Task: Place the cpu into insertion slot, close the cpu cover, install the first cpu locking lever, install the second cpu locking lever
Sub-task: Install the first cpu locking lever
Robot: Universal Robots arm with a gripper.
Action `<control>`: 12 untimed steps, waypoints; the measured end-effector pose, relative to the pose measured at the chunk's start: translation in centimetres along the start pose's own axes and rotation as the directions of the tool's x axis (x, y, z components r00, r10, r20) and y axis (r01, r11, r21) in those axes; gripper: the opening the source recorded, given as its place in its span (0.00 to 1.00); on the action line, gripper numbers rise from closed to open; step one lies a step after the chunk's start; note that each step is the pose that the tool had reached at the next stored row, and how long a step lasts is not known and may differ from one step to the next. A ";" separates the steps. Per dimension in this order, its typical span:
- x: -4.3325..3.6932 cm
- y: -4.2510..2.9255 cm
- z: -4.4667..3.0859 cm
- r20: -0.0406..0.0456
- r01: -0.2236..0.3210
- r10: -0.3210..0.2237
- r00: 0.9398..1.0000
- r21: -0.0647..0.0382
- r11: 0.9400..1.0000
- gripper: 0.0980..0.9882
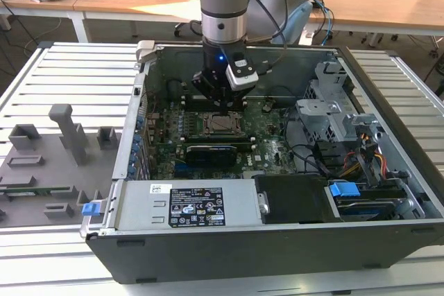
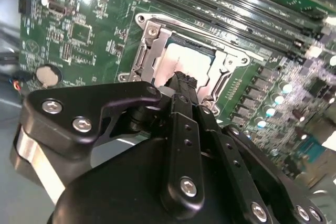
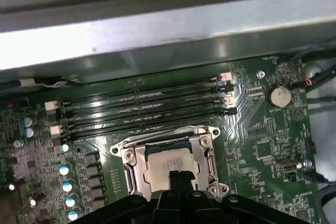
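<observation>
The cpu [image 3: 163, 162] lies flat in the insertion slot [image 3: 124, 157] on the green board, its silver top face up. The cpu cover [image 3: 137, 170], a silver frame, lies down around the chip; its window shows the cpu [image 2: 176, 60]. A thin wire lever [image 3: 173, 129] runs along the socket's edge on the side of the memory slots. My gripper [image 3: 181, 177] is shut, its black fingertips together just above the chip's near edge, with nothing seen between them. In the exterior view, the gripper [image 1: 220, 102] hangs inside the open case right over the socket [image 1: 222, 124].
Long black memory slots [image 3: 147, 108] lie beside the socket, under the case's metal wall [image 3: 157, 40]. A coin battery [image 3: 279, 96] sits on the board. A power supply [image 1: 187, 206], a drive cage [image 1: 333, 112] and cables crowd the case. A grey foam tray [image 1: 48, 164] rests at the exterior view's left.
</observation>
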State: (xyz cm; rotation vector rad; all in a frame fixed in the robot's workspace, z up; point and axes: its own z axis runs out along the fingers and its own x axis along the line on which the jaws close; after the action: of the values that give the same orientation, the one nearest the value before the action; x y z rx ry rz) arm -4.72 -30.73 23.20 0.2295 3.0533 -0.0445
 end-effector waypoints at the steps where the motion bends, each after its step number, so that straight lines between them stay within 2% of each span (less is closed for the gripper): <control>1: -0.01 -0.05 0.00 0.000 0.016 -0.016 1.000 -0.001 1.000 0.01; 3: -0.04 -0.25 0.02 0.001 0.026 -0.026 1.000 -0.002 1.000 0.01; 7: -0.18 -1.30 0.05 0.001 0.044 -0.044 0.999 -0.003 0.999 0.01; 12: -0.19 -1.36 0.05 0.001 0.046 -0.046 0.999 -0.003 0.999 0.01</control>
State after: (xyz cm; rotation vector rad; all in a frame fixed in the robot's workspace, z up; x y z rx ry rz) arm -4.73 -32.10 23.19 0.1584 3.0572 -0.0428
